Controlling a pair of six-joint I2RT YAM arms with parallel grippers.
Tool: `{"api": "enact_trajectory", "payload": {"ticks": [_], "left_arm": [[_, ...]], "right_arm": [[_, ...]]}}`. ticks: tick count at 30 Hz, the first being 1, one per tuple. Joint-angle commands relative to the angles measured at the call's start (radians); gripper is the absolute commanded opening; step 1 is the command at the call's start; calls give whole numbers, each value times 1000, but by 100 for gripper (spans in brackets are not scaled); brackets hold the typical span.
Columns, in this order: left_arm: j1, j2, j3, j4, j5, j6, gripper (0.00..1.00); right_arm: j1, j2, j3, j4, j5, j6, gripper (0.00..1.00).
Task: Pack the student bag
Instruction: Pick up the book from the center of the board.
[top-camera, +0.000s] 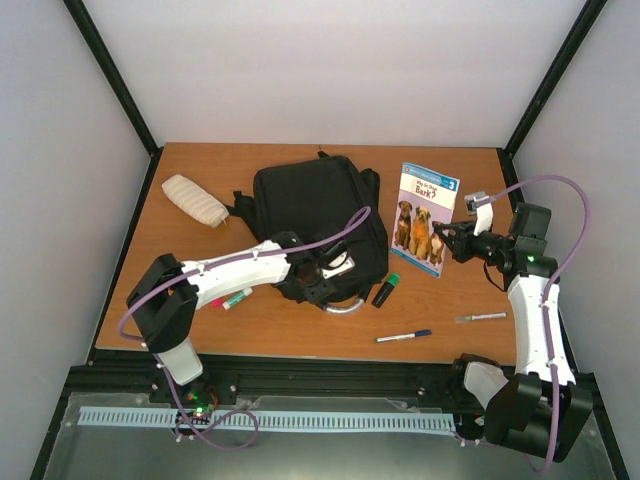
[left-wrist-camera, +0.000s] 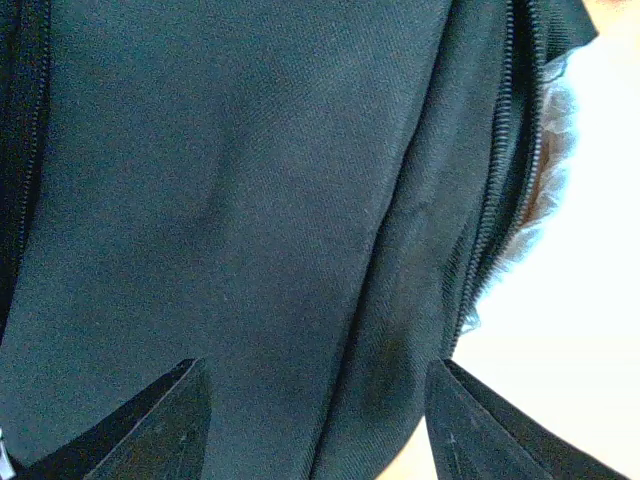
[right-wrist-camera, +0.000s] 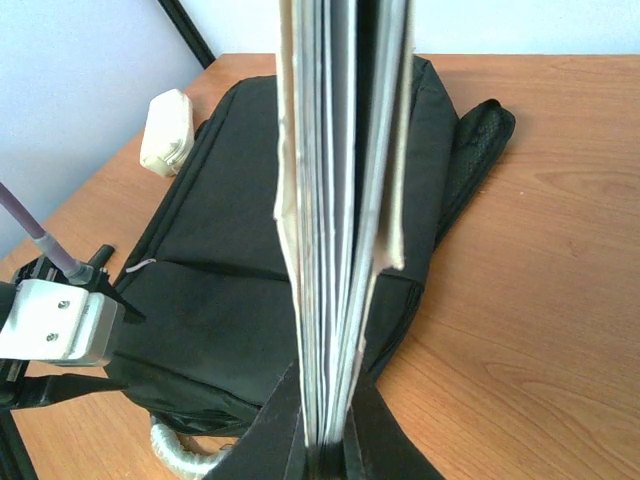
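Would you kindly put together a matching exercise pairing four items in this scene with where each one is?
Things:
1. book
2. pouch
3. highlighter
4. blue pen

Places:
A. far left part of the table, left of the backpack
B. clamped in the right gripper
C. near the table's front edge, apart from the backpack
D. just right of the backpack's near end

Pairs: 1-B, 2-A, 3-D, 4-C

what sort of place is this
Likely a robot test cell: wooden tabletop walled by plain white panels on black frame posts, with a large black fabric backpack and a thin dog-cover book as props.
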Motion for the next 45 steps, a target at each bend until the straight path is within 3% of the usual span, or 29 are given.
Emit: {"api": "enact_trajectory", "payload": {"ticks": [1, 8, 14, 17, 20, 27, 33, 37, 45], "left_arm": [[-21, 36, 28, 53, -64, 20, 59], [-29, 73, 36, 69, -120, 18, 48], [-28, 64, 43, 90, -144, 9, 20], [-29, 47, 57, 94, -190, 0, 8], [-29, 10, 70, 99, -239, -3, 1], [-19, -96, 74, 134, -231, 1, 1], [20, -137, 119, 131, -193, -49, 1], [55, -128, 158, 131, -172, -85, 1], [127, -121, 150, 183, -35, -117, 1]], "right_arm": [[-6, -12, -1, 32, -18, -18, 3], [-7, -6, -7, 35, -16, -18, 3], [-7, 2, -7, 41, -13, -12, 3], [-6, -17, 30, 46, 93, 60, 3], [-6, -31, 126, -25, 120, 80, 3], [-5, 108, 355, -380, -85, 105, 3], [39, 192, 496, -643, -169, 11, 3], [80, 181, 403, -659, -268, 65, 3], [139, 60, 171, -556, -251, 204, 3]]}}
